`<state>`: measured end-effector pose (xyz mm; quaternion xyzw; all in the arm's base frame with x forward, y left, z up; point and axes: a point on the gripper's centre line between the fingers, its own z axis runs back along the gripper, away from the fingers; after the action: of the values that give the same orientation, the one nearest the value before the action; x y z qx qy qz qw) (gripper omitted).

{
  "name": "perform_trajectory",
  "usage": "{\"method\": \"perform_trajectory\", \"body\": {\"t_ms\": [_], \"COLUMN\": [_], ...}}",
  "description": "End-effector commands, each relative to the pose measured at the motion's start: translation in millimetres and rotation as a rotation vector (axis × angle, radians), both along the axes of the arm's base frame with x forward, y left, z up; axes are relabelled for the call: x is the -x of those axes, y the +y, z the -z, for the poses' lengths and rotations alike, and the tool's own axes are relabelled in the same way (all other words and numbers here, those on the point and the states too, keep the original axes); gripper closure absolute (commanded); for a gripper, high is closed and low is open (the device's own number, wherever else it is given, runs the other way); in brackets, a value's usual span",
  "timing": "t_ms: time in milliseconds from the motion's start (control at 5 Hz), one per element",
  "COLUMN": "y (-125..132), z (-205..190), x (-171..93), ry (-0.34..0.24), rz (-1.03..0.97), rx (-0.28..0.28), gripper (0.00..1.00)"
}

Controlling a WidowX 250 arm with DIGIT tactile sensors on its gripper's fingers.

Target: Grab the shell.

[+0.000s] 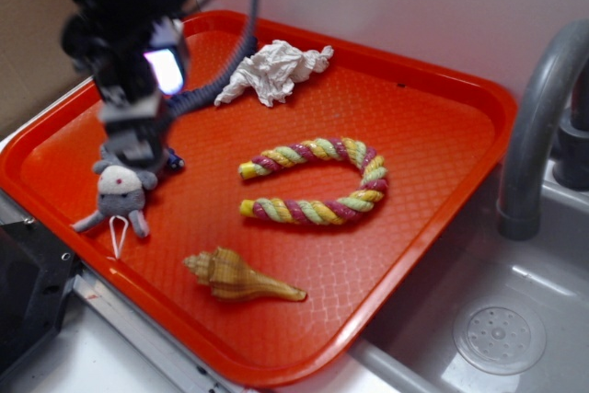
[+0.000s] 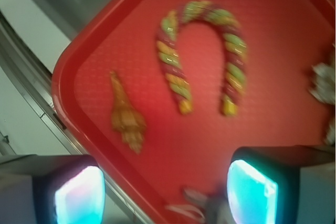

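Early in the approach; gripper [image 2: 165,195] spread wide and holding nothing, hovering over a small stuffed toy [image 1: 121,195] at the tray's [image 1: 442,126] left edge; shell [image 1: 241,277] lying untouched near the front rim, below the rope [image 1: 317,181]; next, across and down, fingers straddling its knobbly end.

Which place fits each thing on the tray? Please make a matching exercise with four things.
Things:
1. shell
2. rope
3. white cloth
4. grey stuffed toy

Places:
A. at the far rim of the red tray
B. right under the gripper
C. near the front rim
D. in the middle, bent like a horseshoe

Pairs: 1-C, 2-D, 3-A, 4-B
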<state>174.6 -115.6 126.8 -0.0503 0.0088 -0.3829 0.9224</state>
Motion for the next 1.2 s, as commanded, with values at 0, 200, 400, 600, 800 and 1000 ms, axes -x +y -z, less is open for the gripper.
{"method": "perform_trajectory", "body": {"t_ms": [0, 200, 400, 600, 800, 1000], "y": [-36, -41, -43, -49, -51, -46], "z": [31, 50, 65, 78, 86, 104], "x": [17, 22, 27, 28, 27, 26], "ry": [0.045, 0.083, 0.109, 0.137, 0.167, 0.224], "rz": [0.146, 0.18, 0.201, 0.245, 0.26, 0.235], "rx": [-0.021, -0.05, -0.121, -0.14, -0.197, -0.231], "gripper": [0.0, 0.0, 0.0, 0.0, 0.0, 0.0]}}
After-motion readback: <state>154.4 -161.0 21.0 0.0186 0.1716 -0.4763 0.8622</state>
